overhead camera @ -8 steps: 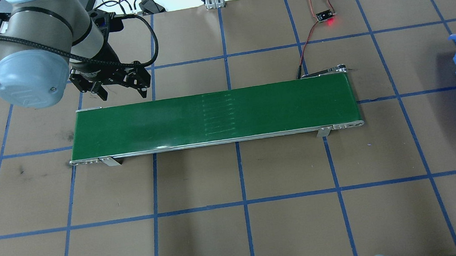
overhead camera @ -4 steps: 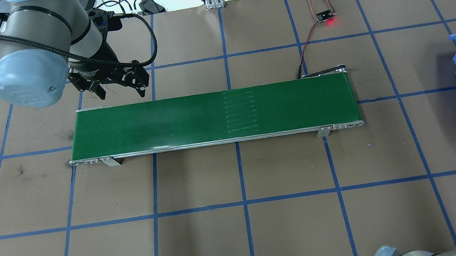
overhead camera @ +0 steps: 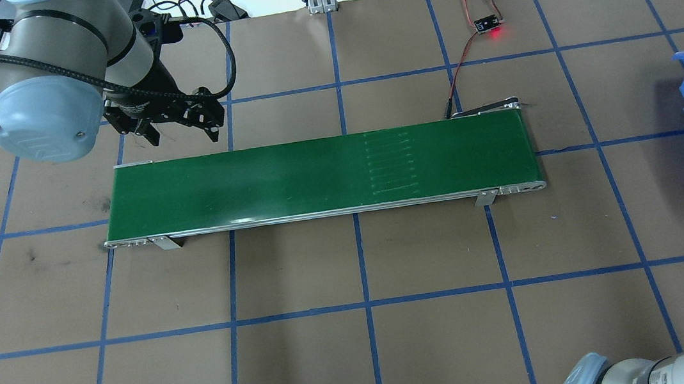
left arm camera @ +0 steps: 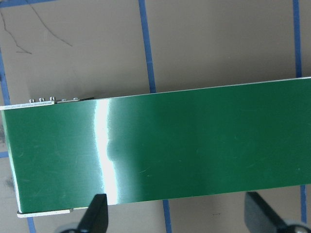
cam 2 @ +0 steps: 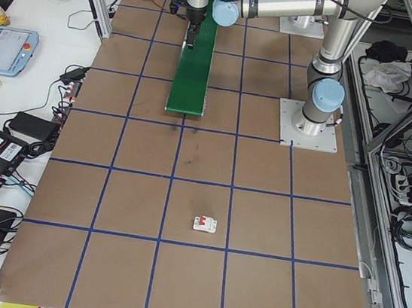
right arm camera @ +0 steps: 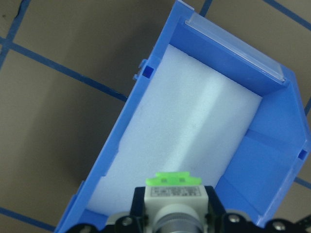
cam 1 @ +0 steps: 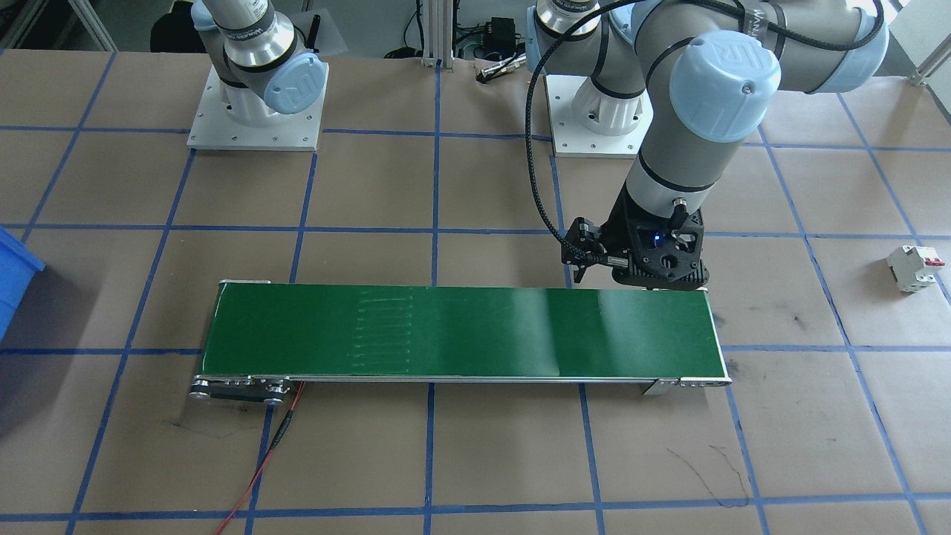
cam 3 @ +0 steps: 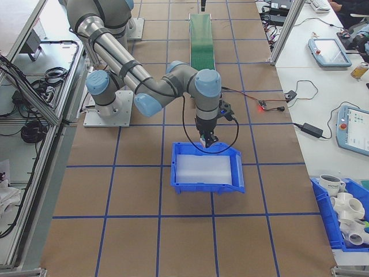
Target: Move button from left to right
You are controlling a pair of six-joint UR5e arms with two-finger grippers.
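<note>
Gripped between the fingers of the right gripper (right arm camera: pixel 170 218), the button (right arm camera: pixel 174 194) was seen at the bottom centre of the right wrist view, its light-green base pointing up the frame and its white-grey body just below. Beneath it, the white foam lining of the blue bin (right arm camera: pixel 160 63) filled the middle of the frame. In the exterior right view the same gripper (cam 3: pixel 207 140) was held over the far rim of the bin (cam 3: pixel 207 186), at the frame's centre. The left gripper (overhead camera: pixel 170 129) was spread wide and held nothing, beside the far edge of the green conveyor belt (overhead camera: pixel 314 176) at the upper left of the overhead view. A white circuit breaker (cam 1: pixel 914 267) with a red lever lay at the right edge of the front-facing view.
</note>
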